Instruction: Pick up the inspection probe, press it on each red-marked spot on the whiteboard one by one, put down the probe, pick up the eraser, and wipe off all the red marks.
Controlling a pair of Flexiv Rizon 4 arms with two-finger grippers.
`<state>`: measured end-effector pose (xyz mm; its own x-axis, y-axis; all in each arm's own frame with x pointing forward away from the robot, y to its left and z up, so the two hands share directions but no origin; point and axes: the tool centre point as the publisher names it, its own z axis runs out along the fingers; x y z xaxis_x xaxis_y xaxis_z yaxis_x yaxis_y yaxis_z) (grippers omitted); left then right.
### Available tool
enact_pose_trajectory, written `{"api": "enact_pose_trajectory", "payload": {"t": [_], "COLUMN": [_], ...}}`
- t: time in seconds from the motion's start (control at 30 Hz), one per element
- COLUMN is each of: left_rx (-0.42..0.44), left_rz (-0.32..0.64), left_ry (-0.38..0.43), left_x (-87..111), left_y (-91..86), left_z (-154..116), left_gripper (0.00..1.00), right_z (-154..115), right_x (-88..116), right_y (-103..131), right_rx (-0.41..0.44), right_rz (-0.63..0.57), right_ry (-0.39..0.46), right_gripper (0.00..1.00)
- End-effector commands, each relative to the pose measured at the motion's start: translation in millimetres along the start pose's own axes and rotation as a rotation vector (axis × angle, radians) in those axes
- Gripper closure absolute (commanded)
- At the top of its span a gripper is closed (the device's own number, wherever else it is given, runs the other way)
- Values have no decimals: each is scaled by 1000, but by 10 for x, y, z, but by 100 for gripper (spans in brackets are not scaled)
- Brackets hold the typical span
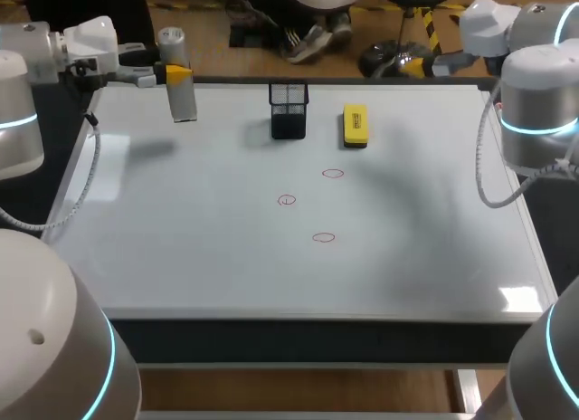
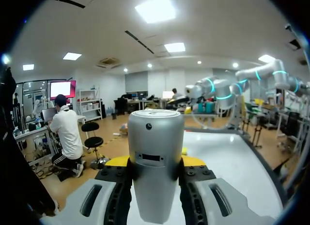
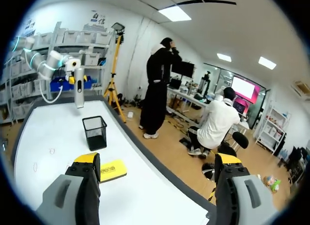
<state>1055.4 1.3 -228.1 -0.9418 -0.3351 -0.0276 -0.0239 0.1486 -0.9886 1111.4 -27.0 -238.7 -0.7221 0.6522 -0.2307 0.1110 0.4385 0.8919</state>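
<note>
Now at the far left corner of the whiteboard (image 1: 181, 221), our left gripper (image 2: 155, 163) holds the probe (image 2: 155, 152) upright above the surface. Its yellow-tipped fingers are clamped on two sides of the silver cylinder at about mid-height. Our right gripper (image 3: 155, 164) hangs off the far right corner, fingers wide apart with nothing between them. Three red marks (image 1: 287, 200) sit near the middle of the surface, none yet wiped. The yellow eraser (image 1: 355, 126) lies by the far edge, just beside a black mesh basket (image 1: 289, 109). We judge the probe stiff and smooth-walled, so it may slide up through the fingers when pressed down; a firm mid-body grip suits it. The eraser looks light and blocky, and taking it across its narrow sides should keep its wiping face flat.
</note>
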Motion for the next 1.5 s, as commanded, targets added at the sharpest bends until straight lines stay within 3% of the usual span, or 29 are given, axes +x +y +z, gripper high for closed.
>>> {"api": "enact_pose_trajectory", "payload": {"t": [0.03, 0.27, 0.33, 0.53, 0.63, 0.87, 0.9, 0.93, 1.5], "left_rx": [1, 1, 1, 1, 1, 1, 1, 1, 1], "left_rz": [1, 1, 1, 1, 1, 1, 1, 1, 1], "left_ry": [0, 0, 0, 0, 0, 0, 0, 0, 0], "left_x": [1, 1, 1, 1, 1, 1, 1, 1, 1], "left_y": [-7, -7, -7, -7, -7, -7, -7, -7, -7], "left_z": [-4, -4, -4, -4, -4, -4, -4, -4, -4], "left_gripper": [100, 100, 100, 100, 100, 100, 100, 100, 100], "right_z": [65, 121, 145, 224, 254, 244, 228, 198, 198], "right_x": [-23, 243, 292, 413, 452, 502, 476, 372, 372], "right_y": [30, -53, -99, -172, -205, -283, -270, -277, -277], "right_rx": [311, 562, 676, 841, 884, 1008, 991, 965, 965], "right_rz": [-164, -403, -496, -737, -822, -1000, -958, -886, -886], "right_ry": [378, 685, 756, 923, 973, 988, 970, 899, 899], "right_gripper": [0, 0, 0, 0, 0, 0, 0, 0, 0]}}
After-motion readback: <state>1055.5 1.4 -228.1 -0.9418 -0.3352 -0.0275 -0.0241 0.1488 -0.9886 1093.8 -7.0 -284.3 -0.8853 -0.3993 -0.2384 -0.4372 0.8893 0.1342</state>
